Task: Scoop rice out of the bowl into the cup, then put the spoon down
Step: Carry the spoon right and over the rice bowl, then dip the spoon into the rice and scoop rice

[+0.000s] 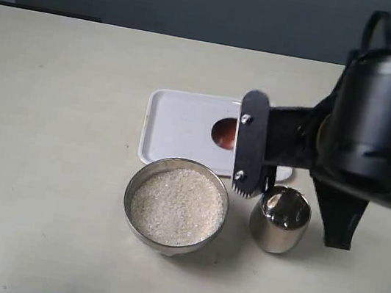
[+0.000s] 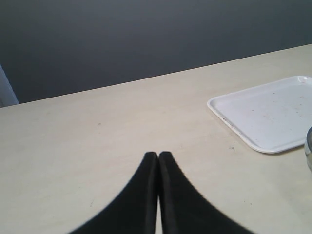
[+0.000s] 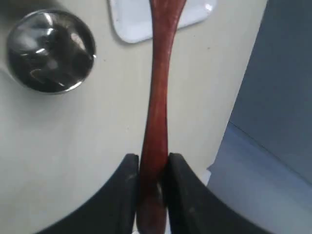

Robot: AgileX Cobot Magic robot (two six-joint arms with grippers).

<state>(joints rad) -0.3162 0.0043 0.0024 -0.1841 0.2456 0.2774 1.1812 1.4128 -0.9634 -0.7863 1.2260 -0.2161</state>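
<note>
The steel bowl (image 1: 176, 205) sits mid-table, heaped with white rice (image 1: 177, 205). Just to its right stands the shiny cup (image 1: 280, 219), which the right wrist view shows from above (image 3: 50, 50). My right gripper (image 1: 242, 191) (image 3: 152, 158) is shut on the handle of the reddish-brown spoon (image 3: 158, 92). The spoon's oval bowl (image 1: 225, 133) hangs over the white tray (image 1: 180, 125), behind the steel bowl and the cup. My left gripper (image 2: 158, 155) is shut on nothing, over bare table left of the tray (image 2: 265, 114). It does not show in the exterior view.
The right arm's black body (image 1: 379, 116) fills the right side of the exterior view, above and behind the cup. A dark wall runs along the table's far edge (image 2: 146, 77). The table's edge shows close beside the right gripper (image 3: 239, 112).
</note>
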